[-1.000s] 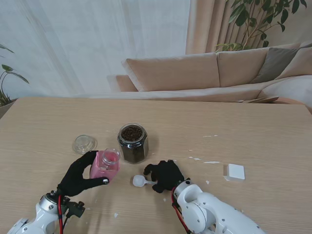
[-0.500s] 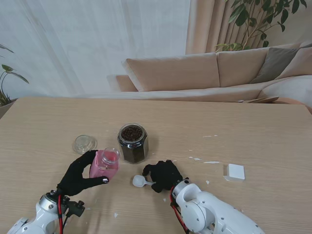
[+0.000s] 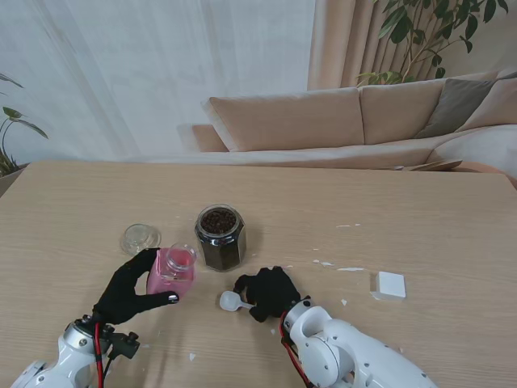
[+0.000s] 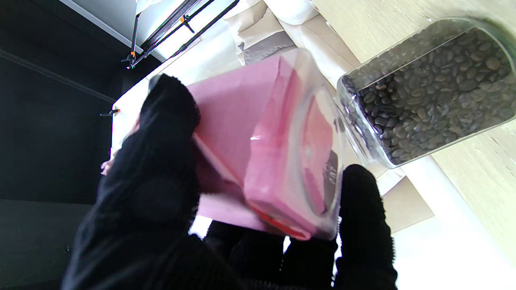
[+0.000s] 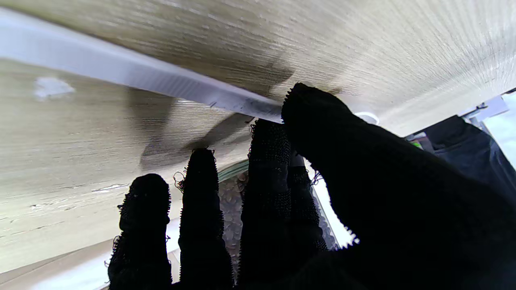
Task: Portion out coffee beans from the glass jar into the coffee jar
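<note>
Wood table (image 3: 420, 218), sofa (image 3: 339, 121) behind. Left hand (image 3: 129, 288) clamped on pink coffee jar (image 3: 171, 272), tipped a bit. Right hand (image 3: 268, 292) curled on white scoop (image 3: 233, 301); handle points right, bowl left. Glass jar (image 3: 220, 237) of beans just past scoop, nearer right hand

soft daylight through the curtain (image 3: 161, 73); wrist views blurred close up, with blown-out whites and soft shadows on the desk (image 5: 100, 161).
</note>
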